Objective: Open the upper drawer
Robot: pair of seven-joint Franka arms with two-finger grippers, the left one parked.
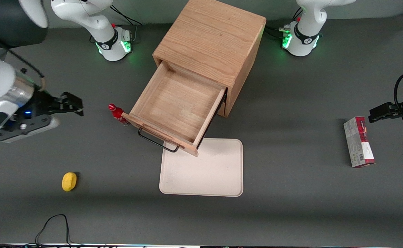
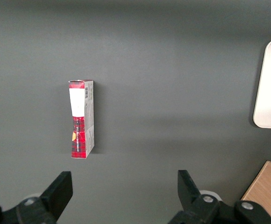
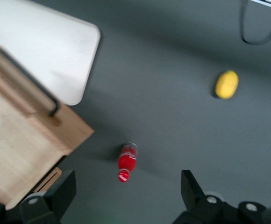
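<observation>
The oak cabinet stands at the table's middle. Its upper drawer is pulled far out and its inside is bare. The drawer's thin black bar handle faces the front camera and overhangs the white tray. The drawer and its handle also show in the right wrist view. My right gripper is open and empty. It hovers above the table toward the working arm's end, well apart from the drawer. In the right wrist view the gripper frames a red bottle.
A red bottle stands beside the drawer's corner, between it and my gripper. A yellow lemon lies nearer the front camera. A white tray lies in front of the drawer. A red and white box lies toward the parked arm's end.
</observation>
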